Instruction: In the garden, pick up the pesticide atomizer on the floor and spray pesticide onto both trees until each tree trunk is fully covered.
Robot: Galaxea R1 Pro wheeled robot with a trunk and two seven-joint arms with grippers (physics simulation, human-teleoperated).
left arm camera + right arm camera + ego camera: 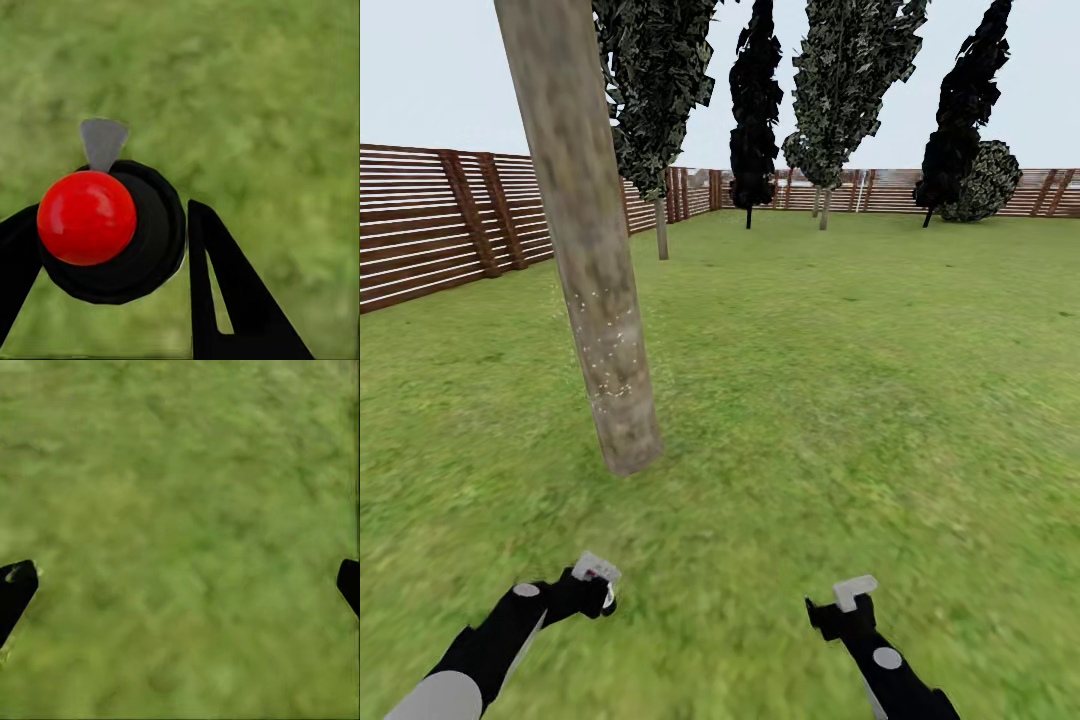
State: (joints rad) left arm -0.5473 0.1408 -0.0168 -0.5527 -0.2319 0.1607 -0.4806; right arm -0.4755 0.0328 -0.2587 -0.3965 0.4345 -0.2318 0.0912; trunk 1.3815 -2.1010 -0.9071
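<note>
Head view frames the near tree trunk (585,240) ahead of the left tool (592,590) and slightly toward its inner side, well apart from it, with lawn (840,400) lying between. The trunk's long axis is seen leaning a little, and it is judged nearer to the left arm than to the right tool (842,605). Mottled grey-brown bark is shown, with fine white specks of pesticide (610,350) scattered over its lower middle part; the upper and lowest stretches appear bare, so coverage is judged incomplete.

In the left wrist view the pesticide atomizer (112,229) is pinched between the left tool's fingers (232,300): a black round body with a glossy red cap and a small grey nozzle (103,142) pointing away from the wrist. The nozzle is judged to need aiming forward and upward toward the unsprayed bark.

The right tool's fingers (16,589) are spread wide over grass, nothing held. Further trees (830,90) are seen far ahead, by the wooden fence (430,230).
</note>
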